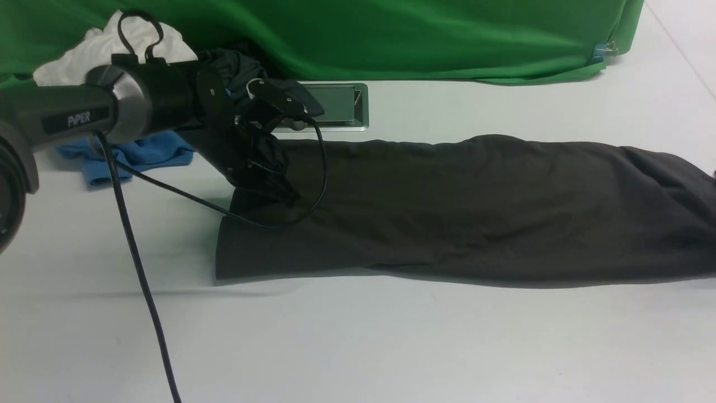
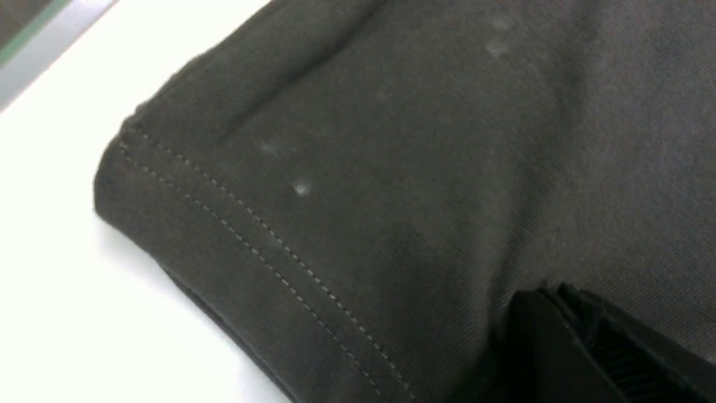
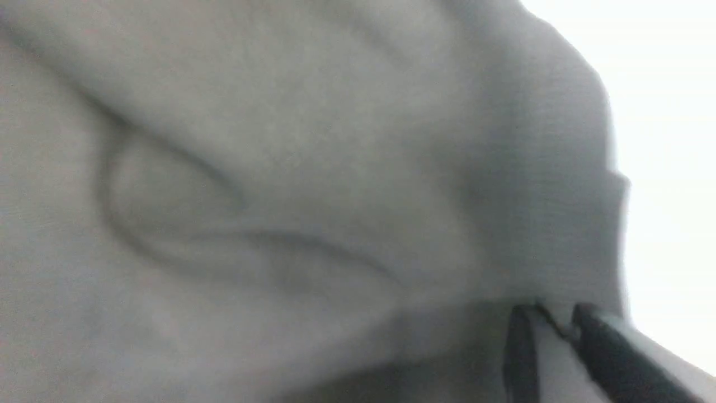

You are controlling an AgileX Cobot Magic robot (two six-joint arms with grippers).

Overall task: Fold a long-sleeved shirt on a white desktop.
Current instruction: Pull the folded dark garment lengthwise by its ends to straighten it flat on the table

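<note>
The long-sleeved shirt (image 1: 475,207) is lying flat on the white desk (image 1: 358,341), folded into a long dark strip just in front of the silver hatch (image 1: 335,106). The left tool (image 1: 268,184) is sitting at the end of the shirt nearest the hatch, pressed together, and cloth is bunching up around it. In the left wrist view, the stitched hem (image 2: 251,240) is lying on the desk. The right tool (image 3: 551,330) is showing only in its own blurry view, its tips close together at a fold of cloth. I cannot tell if it is pinching. A blue garment (image 1: 134,157) and a white garment (image 1: 112,50) are lying beside the hatch, by the green cloth (image 1: 419,33).
</note>
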